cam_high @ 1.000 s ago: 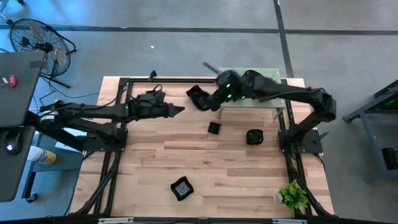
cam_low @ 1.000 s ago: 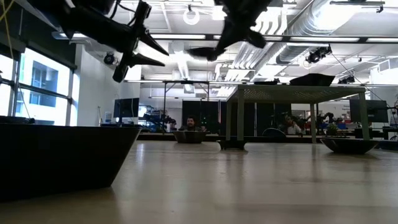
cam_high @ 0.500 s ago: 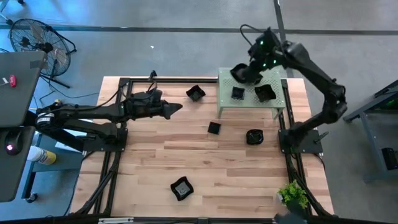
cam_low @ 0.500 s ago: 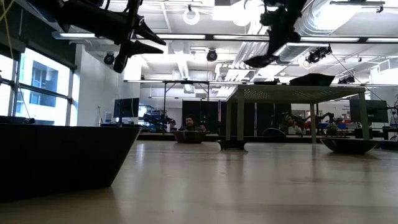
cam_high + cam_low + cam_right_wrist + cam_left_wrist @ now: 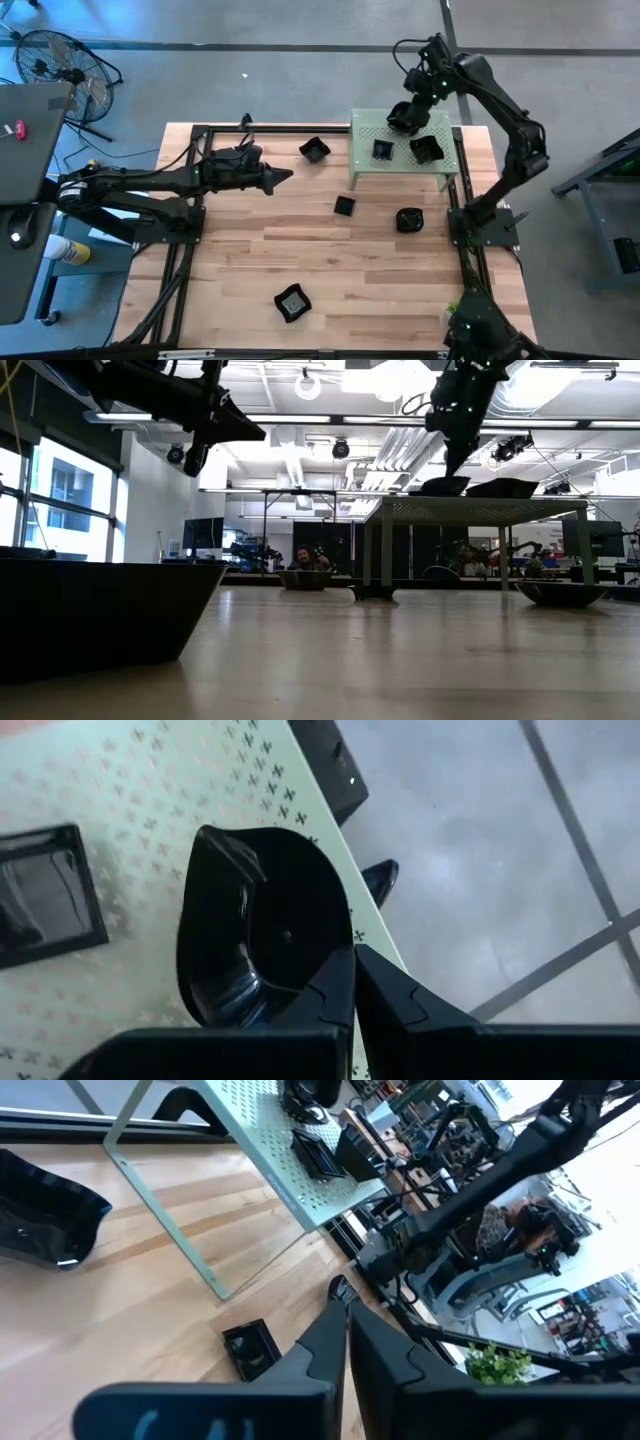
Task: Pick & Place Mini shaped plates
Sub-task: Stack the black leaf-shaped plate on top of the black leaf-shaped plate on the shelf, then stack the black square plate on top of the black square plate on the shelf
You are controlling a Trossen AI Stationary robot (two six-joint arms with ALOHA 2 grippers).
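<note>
Right gripper (image 5: 352, 982): fingers pinched on the rim of 1 rounded black dish (image 5: 262, 925), held just over the far edge of the pale green perforated stand (image 5: 365, 160). Beside it on the stand: 1 square dish (image 5: 383, 150) and 1 more dish (image 5: 427, 150).

Left gripper (image 5: 288, 177): fingers together, empty, above the table (image 5: 250, 250); 1 leaf-like dish (image 5: 315, 150) near its tip.
</note>
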